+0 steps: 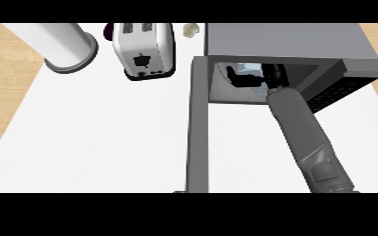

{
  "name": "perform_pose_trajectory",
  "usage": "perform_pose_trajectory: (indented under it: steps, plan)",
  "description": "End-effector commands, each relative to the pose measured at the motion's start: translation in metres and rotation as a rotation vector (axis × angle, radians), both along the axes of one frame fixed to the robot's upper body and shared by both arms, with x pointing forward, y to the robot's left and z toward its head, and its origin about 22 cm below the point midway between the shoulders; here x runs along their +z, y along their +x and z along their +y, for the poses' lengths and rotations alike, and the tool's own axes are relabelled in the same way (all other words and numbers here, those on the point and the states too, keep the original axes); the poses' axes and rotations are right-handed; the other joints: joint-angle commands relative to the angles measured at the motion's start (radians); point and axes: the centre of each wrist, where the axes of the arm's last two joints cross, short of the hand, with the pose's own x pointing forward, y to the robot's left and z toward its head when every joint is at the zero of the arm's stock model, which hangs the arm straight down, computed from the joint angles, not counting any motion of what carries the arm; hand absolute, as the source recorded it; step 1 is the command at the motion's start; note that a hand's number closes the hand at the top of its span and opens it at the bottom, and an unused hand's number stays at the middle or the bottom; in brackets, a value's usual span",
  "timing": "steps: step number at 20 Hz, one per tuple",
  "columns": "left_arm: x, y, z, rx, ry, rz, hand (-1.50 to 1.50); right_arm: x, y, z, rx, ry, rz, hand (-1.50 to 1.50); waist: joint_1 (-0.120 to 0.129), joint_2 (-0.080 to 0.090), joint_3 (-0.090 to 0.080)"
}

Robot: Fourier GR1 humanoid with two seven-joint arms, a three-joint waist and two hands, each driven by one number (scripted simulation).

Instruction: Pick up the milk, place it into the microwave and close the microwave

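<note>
Fig. | my right hand (242,78) inside the open microwave (288,40) | milk (252,67): pale patch in cavity, just beyond my hand | curled or spread: cannot tell | door (196,130) swung wide

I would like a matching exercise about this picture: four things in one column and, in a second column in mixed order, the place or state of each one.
Things
1. toaster
2. microwave door
3. right hand
4. white cylinder

Places or states
A. inside the microwave
B. at the far left of the counter
C. open, swung out over the counter
D. between the white cylinder and the microwave

Pairs: 1-D, 2-C, 3-A, 4-B
</note>
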Motion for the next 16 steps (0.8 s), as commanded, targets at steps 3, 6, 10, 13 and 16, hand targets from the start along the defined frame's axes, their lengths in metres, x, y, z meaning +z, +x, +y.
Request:
perform_pose_trajectory:
  steps: [3,6,10,13,16]
  plan:
    - [-0.011,0.018,0.001,-0.040,-0.011,0.020,-1.50,0.004,0.016,-0.005,-0.140,-0.078,-0.005,1.50,0.032,0.017,0.000]
    - [-0.019,0.020,0.007,-0.053,-0.014,0.017,-1.50,0.021,0.027,-0.014,-0.287,-0.034,0.010,1.50,0.041,0.020,0.000]
    - [-0.011,0.034,0.003,-0.056,0.003,0.010,-1.50,0.019,0.027,-0.017,-0.393,0.028,-0.023,-1.50,0.056,0.032,0.002]
    - [-0.006,0.034,0.011,-0.064,0.026,0.010,-1.50,0.013,0.024,-0.030,-0.394,-0.035,-0.078,-1.50,0.069,0.036,0.003]
    - [-0.008,0.059,0.000,-0.073,0.026,-0.002,-1.50,0.010,0.024,-0.027,-0.382,-0.149,-0.080,-1.50,0.061,0.041,0.002]
